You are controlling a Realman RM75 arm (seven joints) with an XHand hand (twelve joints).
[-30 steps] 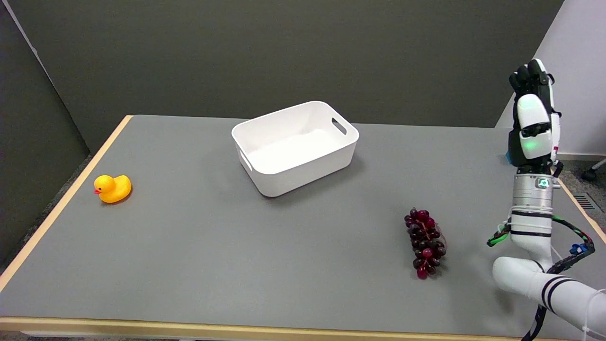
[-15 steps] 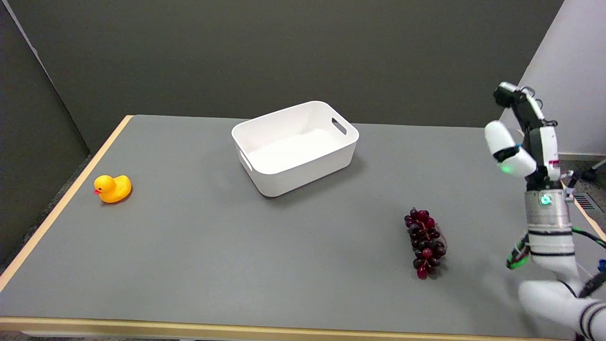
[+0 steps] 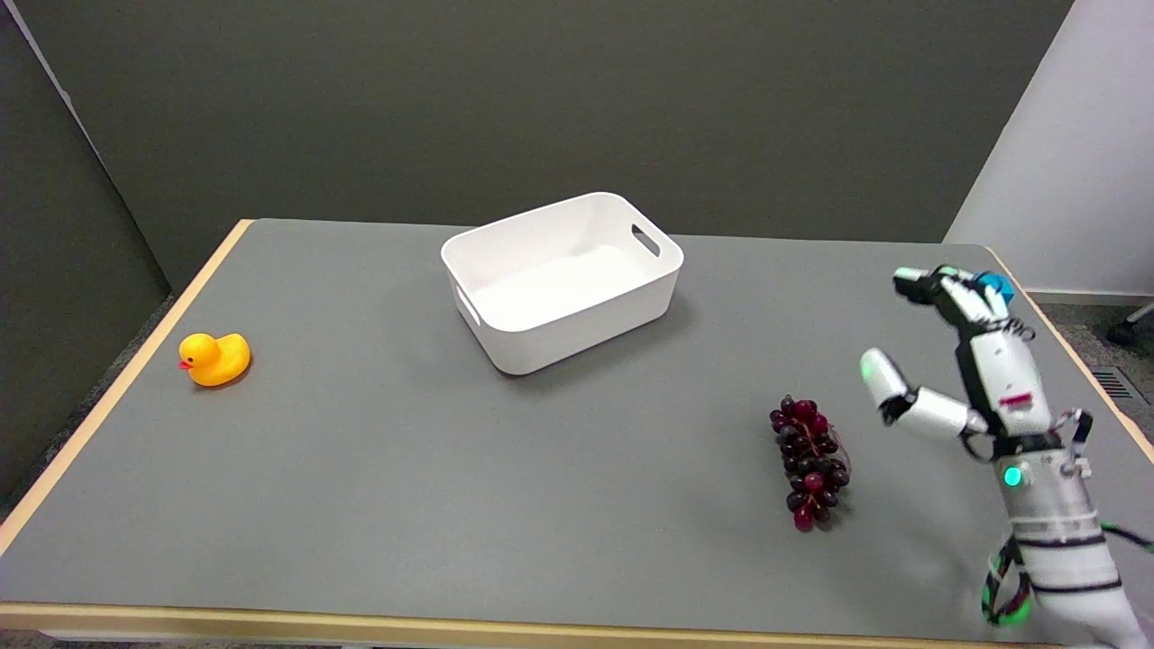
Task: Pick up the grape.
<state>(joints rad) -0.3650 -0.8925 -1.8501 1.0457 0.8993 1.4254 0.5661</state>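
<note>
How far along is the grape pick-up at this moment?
Nothing is finished yet: the grape bunch lies flat on the grey table, untouched. In hand is the approach: the right hand hangs open in the air to the bunch's right, holding nothing. Left to do: reach the bunch, close on it and lift.

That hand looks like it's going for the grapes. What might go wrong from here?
The grapes are a loose, bumpy bunch lying flat on the table, so the fingers might catch only a few and the rest could sag or slip out. The open hand is beside the bunch, not above it, so it might nudge the bunch sideways rather than grasp it.
</note>
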